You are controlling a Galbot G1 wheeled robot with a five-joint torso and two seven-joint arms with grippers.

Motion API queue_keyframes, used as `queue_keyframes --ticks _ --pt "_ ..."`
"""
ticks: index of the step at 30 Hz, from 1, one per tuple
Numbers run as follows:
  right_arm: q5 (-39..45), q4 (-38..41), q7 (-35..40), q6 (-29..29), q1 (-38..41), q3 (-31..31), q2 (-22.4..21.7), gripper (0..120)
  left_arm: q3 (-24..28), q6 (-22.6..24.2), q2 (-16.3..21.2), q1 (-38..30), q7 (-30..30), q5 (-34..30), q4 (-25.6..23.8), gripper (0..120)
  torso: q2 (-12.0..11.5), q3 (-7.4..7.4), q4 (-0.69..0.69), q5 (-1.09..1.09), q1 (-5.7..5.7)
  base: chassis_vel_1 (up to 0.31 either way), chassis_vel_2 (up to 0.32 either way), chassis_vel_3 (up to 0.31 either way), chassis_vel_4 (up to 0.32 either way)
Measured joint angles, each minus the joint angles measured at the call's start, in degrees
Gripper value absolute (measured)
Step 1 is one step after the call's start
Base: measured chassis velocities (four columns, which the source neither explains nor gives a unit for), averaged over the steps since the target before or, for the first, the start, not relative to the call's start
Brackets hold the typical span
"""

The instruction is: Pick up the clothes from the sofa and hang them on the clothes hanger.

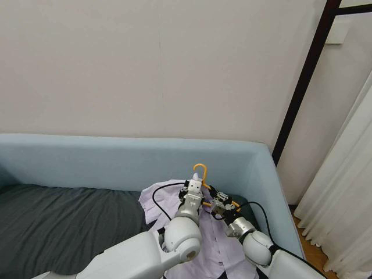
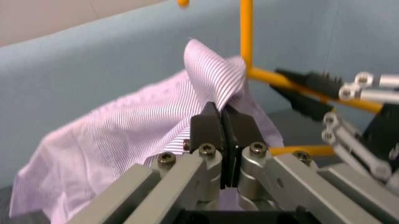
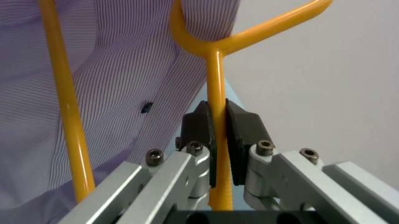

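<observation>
While the left gripper [image 2: 221,116] pinches the shirt [image 2: 143,126] and the right gripper [image 3: 218,116] clamps the hanger [image 3: 215,70], both work over the right end of the sofa [image 1: 116,160].

Shirt: lilac, fine dark stripes, one small dark button; crumpled against the pale blue backrest, a fold raised beside the orange hanger's stem. Left pads pressed together, cloth apparently caught between them, though the nip itself is hidden. Right pads closed on a hanger bar. Hook upright in front of the backrest. Dark grey seat cushion [image 1: 58,215] lies open to the robot's left. Plain wall [image 1: 145,64] behind. Sofa's right arm is close beside the grippers; a dark post [image 1: 302,81] and a white curtain [image 1: 343,192] stand beyond it.
</observation>
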Motion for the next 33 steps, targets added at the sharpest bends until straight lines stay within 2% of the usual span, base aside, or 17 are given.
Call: queue_keyframes --ticks 7,10,11,14,15,16,19,22,24,25,28,29,30,31,33 --pt "-1.86 1.19 0.72 2.66 -0.97 1.98 0.38 4 -0.97 -0.24 1.81 2.05 0.15 -0.49 -2.88 1 0.0 0.0 -0.01 0.0 0.0 0.0 0.0 0.0 0.0" --pt "-3.95 0.75 1.75 4.43 -1.44 3.37 0.97 4 -1.67 0.5 3.87 3.3 -0.15 -1.29 -5.37 14 0.0 0.0 0.0 0.0 -0.01 0.0 0.0 0.0 0.0" --pt "-3.95 0.75 1.75 4.43 -1.44 3.37 0.97 4 -1.67 0.5 3.87 3.3 -0.15 -1.29 -5.37 14 0.0 0.0 0.0 0.0 -0.01 0.0 0.0 0.0 0.0" --pt "-5.01 0.61 2.14 5.35 -1.64 4.41 1.2 4 -2.81 1.83 5.18 4.37 -0.2 -1.37 -7.0 25 0.0 0.0 0.0 -0.01 0.0 0.0 0.0 0.0 0.0" --pt "-5.39 0.76 2.36 5.72 -1.68 4.97 1.19 4 -3.99 3.47 6.49 5.2 -0.04 -1.74 -8.37 34 0.01 0.0 -0.01 -0.01 0.0 0.0 0.0 0.0 0.0" --pt "-5.39 0.76 2.36 5.72 -1.68 4.97 1.19 4 -3.99 3.47 6.49 5.2 -0.04 -1.74 -8.37 34 0.01 0.0 -0.01 -0.01 0.0 0.0 0.0 0.0 0.0" --pt "-6.15 1.19 2.72 6.3 -1.67 5.72 1.1 4 -5.11 5.8 10.28 6.51 0.9 -2.24 -12.17 47 0.01 0.0 -0.01 -0.01 0.0 0.0 0.0 0.0 0.0" --pt "-6.83 1.33 3.1 6.62 -1.66 6.2 1.08 4 -6.31 5.74 13.59 8.07 3.2 -1.8 -15.31 55 0.01 0.0 -0.01 -0.01 0.0 0.0 0.0 0.0 0.0" --pt "-7.58 1.38 3.43 7.05 -1.66 6.67 1.05 4 -8.98 3.42 17.43 10.84 8.2 -0.04 -18.49 64 0.01 0.0 -0.01 -0.02 0.0 0.0 0.0 0.0 0.0" --pt "-7.58 1.38 3.43 7.05 -1.66 6.67 1.05 4 -8.98 3.42 17.43 10.84 8.2 -0.04 -18.49 64 0.01 0.0 -0.01 -0.02 0.0 0.0 0.0 0.0 0.0" --pt "-8.87 1.4 3.56 7.87 -2.08 7.53 0.7 4 -15.01 -6.25 28.12 16.44 22.28 5.63 -23.04 79 0.01 -0.01 0.03 -0.03 -0.01 0.0 0.0 0.0 0.0" --pt "-9.19 1.38 3.56 8.09 -2.27 7.75 0.64 4 -15.61 -8.71 30.53 16.75 24.83 6.86 -23.41 82 0.01 0.0 0.03 -0.03 -0.01 0.0 0.0 0.0 0.0" --pt "-9.19 1.38 3.56 8.09 -2.27 7.75 0.64 4 -15.61 -8.71 30.53 16.75 24.83 6.86 -23.41 82 0.01 0.0 0.03 -0.03 -0.01 0.0 0.0 0.0 0.0" --pt "-9.61 1.35 3.56 8.36 -2.65 8.22 0.56 4 -16.73 -13.68 35.15 16.32 30.04 8.85 -23.51 88 0.01 -0.01 0.03 -0.01 -0.01 0.0 0.0 0.0 0.0" --pt "-10.14 1.4 3.57 8.59 -3.1 8.66 0.46 4 -17.57 -21.0 39.9 13.15 36.89 8.97 -21.46 97 0.01 -0.01 -0.01 -0.01 -0.01 0.0 0.0 0.0 0.0"
